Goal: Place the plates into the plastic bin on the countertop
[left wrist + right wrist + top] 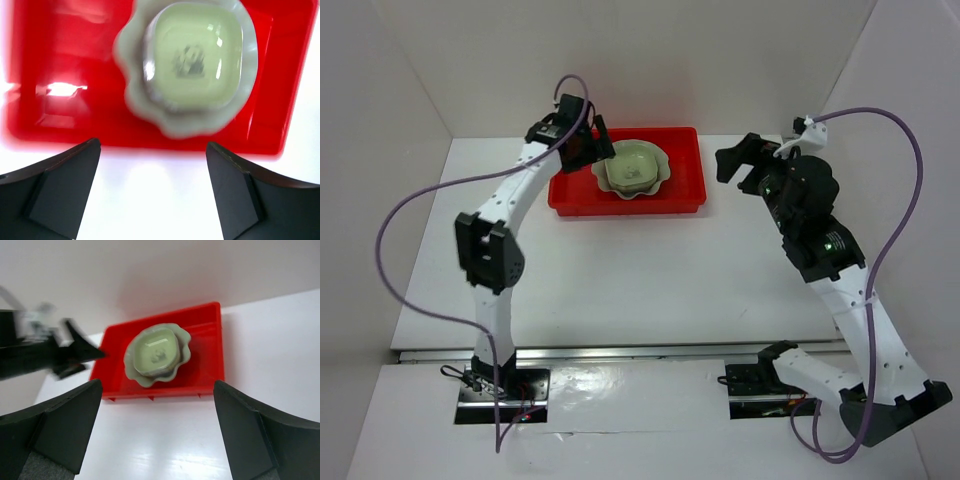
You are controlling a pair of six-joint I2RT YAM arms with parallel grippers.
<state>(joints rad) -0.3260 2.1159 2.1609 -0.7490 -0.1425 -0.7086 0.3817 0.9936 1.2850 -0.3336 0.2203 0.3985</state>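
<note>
Countertop | bin 1 | scalloped plate 1 | square-dish stack, count unclear

The countertop is a flat, plain white surface shut in by white walls. The red bin rests directly on it, close to the back wall. A metal rail runs along the near edge, well in front of the bin.
</note>
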